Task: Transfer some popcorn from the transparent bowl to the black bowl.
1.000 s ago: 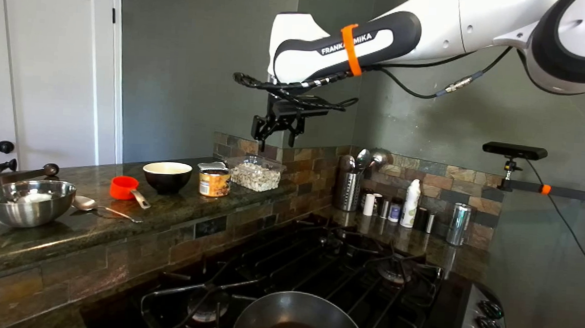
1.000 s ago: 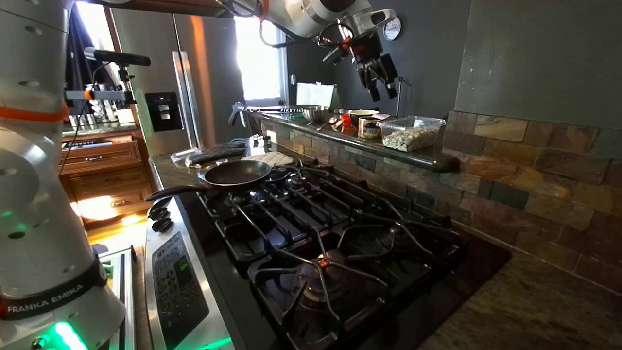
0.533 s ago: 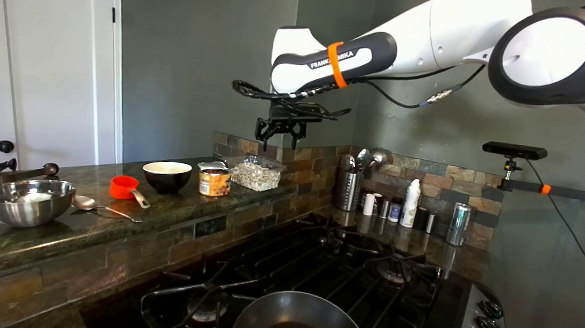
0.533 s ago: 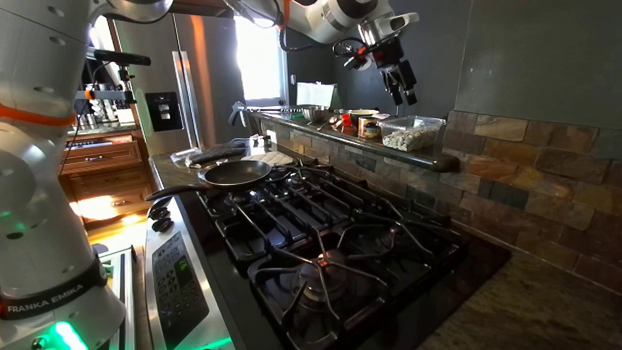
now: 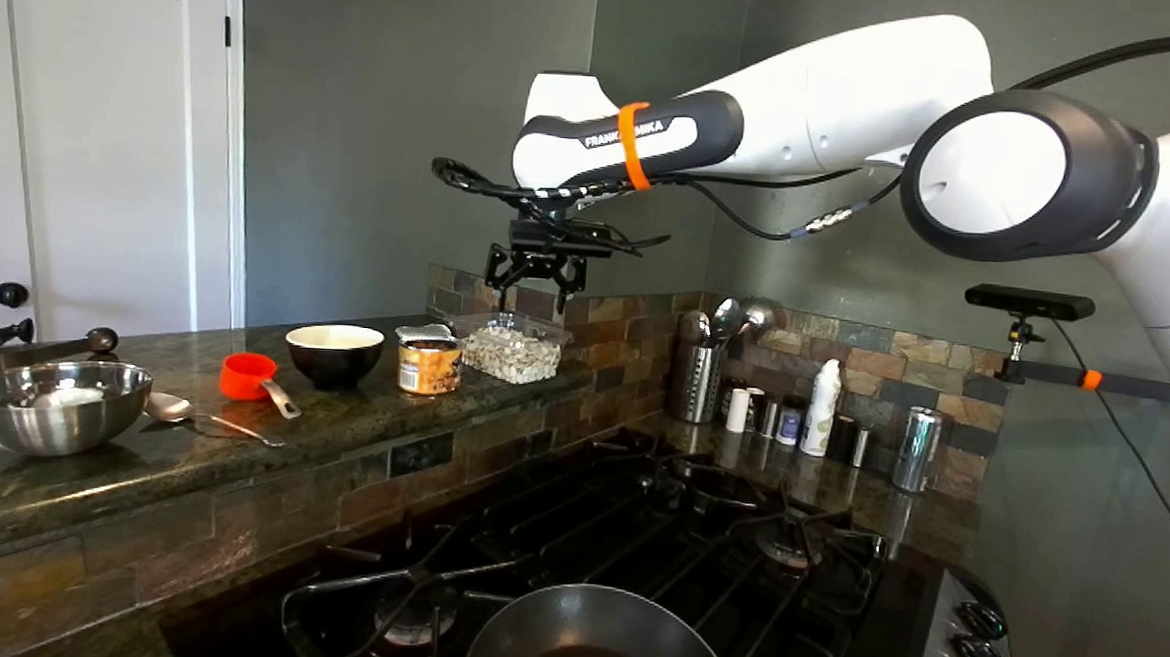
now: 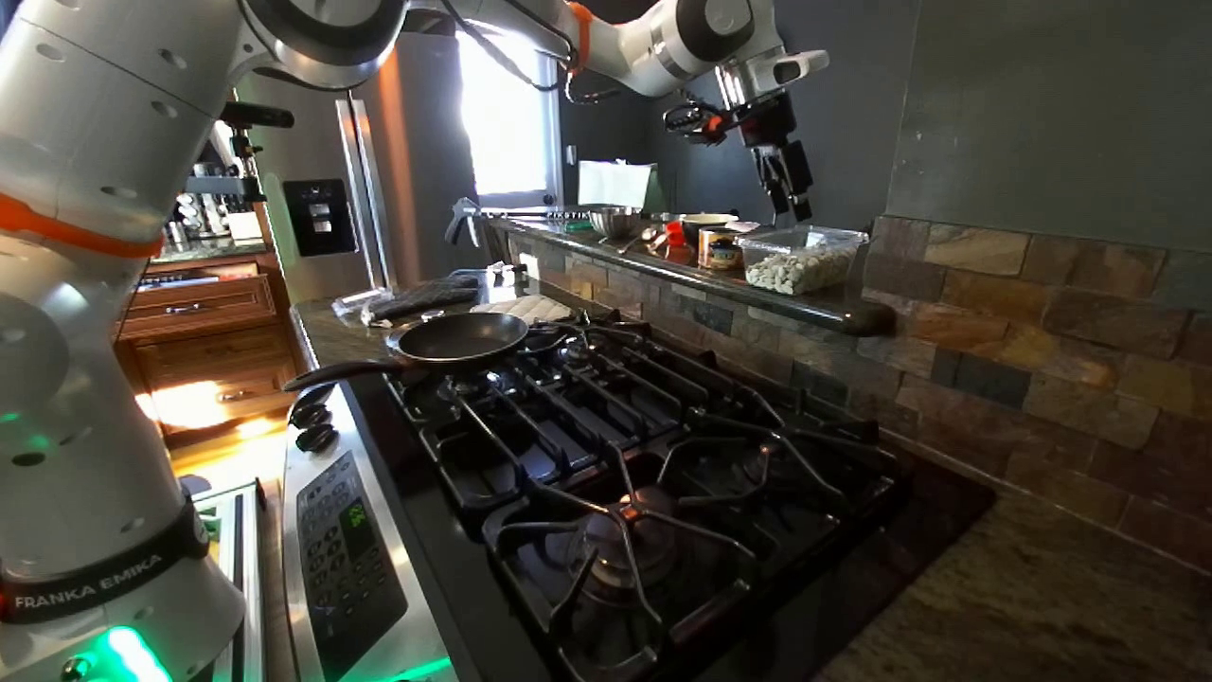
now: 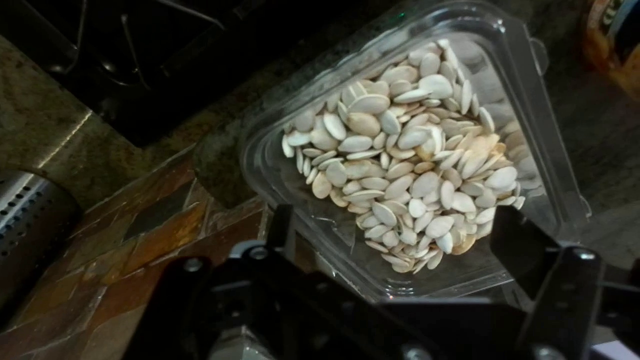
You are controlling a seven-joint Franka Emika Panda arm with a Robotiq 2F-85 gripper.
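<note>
The transparent bowl shows as a clear square plastic container (image 5: 553, 331) on the raised stone ledge, also in an exterior view (image 6: 778, 248) and the wrist view (image 7: 544, 120). The popcorn (image 7: 415, 160) is a heap of pale, flat, seed-like pieces inside it. The black bowl (image 5: 333, 363), dark outside and cream inside, stands beyond an orange-labelled can; its rim shows in an exterior view (image 6: 708, 220). My gripper (image 5: 532, 304) is open and empty, pointing down above the container in both exterior views (image 6: 792, 210). In the wrist view (image 7: 395, 212) its fingers stand wide apart over the container.
The orange can (image 5: 429, 362) with a raised lid stands between container and black bowl. A red measuring cup (image 5: 248, 377), a spoon (image 5: 172, 407) and a steel bowl (image 5: 52, 409) lie farther along the ledge. The stove with a pan (image 5: 599, 640) is below. A tiled wall (image 5: 625, 336) adjoins the container.
The arm has come down and the gripper has turned to point more straight down. It is now lower and closer above the clear container. The objects have not moved.
</note>
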